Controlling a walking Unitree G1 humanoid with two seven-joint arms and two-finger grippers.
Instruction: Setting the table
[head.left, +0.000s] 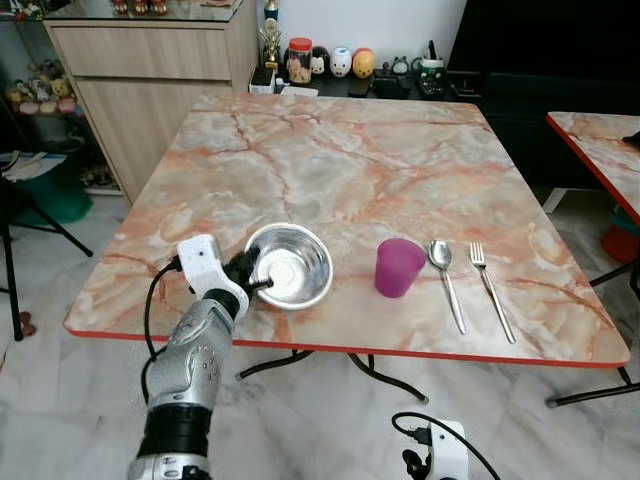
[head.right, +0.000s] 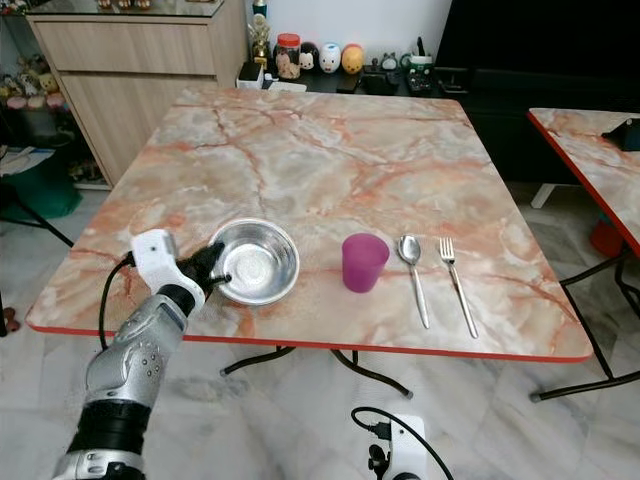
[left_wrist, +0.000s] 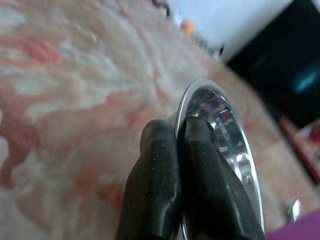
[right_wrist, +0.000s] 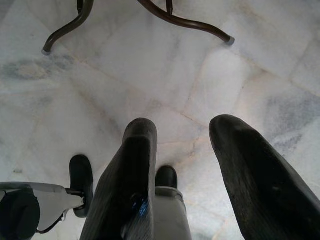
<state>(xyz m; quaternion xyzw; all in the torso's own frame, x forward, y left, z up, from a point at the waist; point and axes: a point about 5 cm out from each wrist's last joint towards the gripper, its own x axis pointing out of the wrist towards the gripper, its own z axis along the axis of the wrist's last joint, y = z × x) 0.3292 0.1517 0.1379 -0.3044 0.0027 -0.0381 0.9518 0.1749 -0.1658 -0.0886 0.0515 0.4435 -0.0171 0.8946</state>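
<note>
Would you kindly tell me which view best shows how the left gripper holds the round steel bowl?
The left wrist view: the left gripper pinches the round steel bowl by its rim, one finger each side. The eye views show the whole bowl, with the grip small.

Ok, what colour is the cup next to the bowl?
Purple; the cup shows best in the left eye view, standing between the steel bowl and the spoon.

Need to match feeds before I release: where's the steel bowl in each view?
Left eye: steel bowl at near table edge, left of purple cup.
Right eye: same spot.
Left wrist: rim pinched by left claw.
Right wrist: floor.
Shared landmark: purple cup.
</note>
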